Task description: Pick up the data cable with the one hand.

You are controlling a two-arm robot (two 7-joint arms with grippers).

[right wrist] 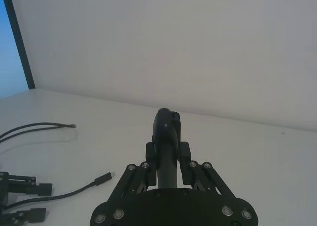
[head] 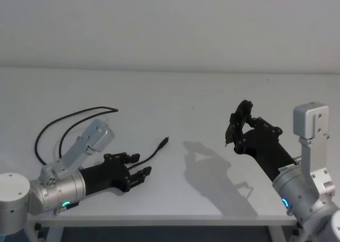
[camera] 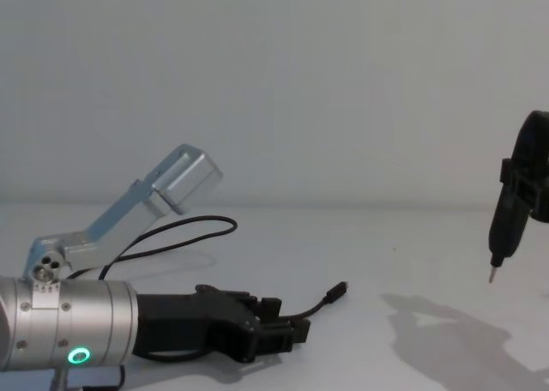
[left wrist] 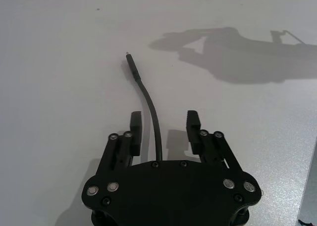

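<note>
Long thin black data cable (left wrist: 149,102): flat on white counter (head: 175,104), 1 end running between the spread fingers of black 2-finger left tool (head: 139,165). Right tool (head: 240,120): raised, clamped on black metal-tipped stylus (camera: 506,219).

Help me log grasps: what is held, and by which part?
Left gripper holds nothing: data cable lies between its open fingers. Right gripper clamps a black pointed tool by its body.

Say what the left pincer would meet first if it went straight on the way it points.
The cable: it lies between the open left pincer's fingers and runs ahead, bending slightly aside to its plug. Past that, seemingly bare table. The right pincer grips a tool, off that line.
</note>
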